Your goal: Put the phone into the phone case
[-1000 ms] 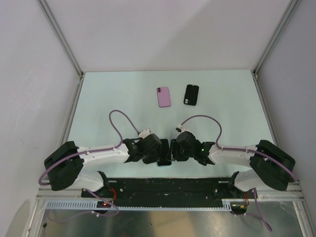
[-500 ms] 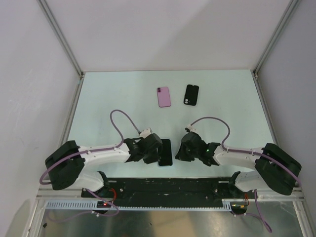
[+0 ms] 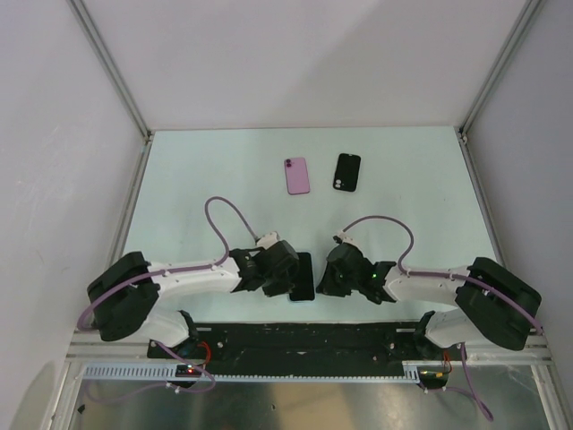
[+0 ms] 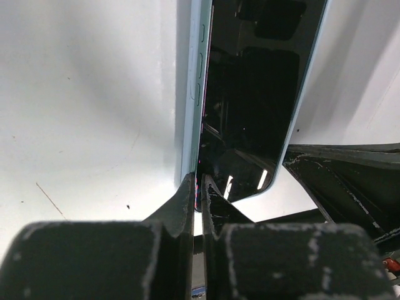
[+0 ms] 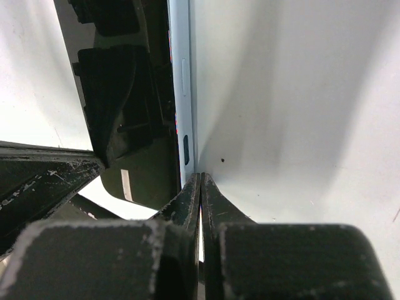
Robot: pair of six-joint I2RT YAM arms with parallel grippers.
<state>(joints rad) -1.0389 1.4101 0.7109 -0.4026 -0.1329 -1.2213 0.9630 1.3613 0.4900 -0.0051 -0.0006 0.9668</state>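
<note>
A phone (image 3: 303, 276) with a dark screen and a pale blue-green rim lies screen up near the table's front edge, between my two grippers. My left gripper (image 3: 288, 281) is shut, its tips (image 4: 200, 182) against the phone's (image 4: 250, 94) near left corner. My right gripper (image 3: 321, 279) is shut too, its tips (image 5: 200, 178) at the right edge of the phone (image 5: 134, 125), near the corner. Nothing is clamped in either. At the back lie a black phone case (image 3: 347, 171) and a pink phone (image 3: 297, 176), apart from both grippers.
Grey side walls with metal posts (image 3: 132, 107) close in the pale green table (image 3: 197, 179) on three sides. The black mounting rail (image 3: 295, 340) runs along the near edge behind the arm bases. Purple cables (image 3: 219, 215) loop above both arms.
My right gripper drew back to the right, shut and came in again. The phone has shifted slightly to the right. The left jaws have narrowed.
</note>
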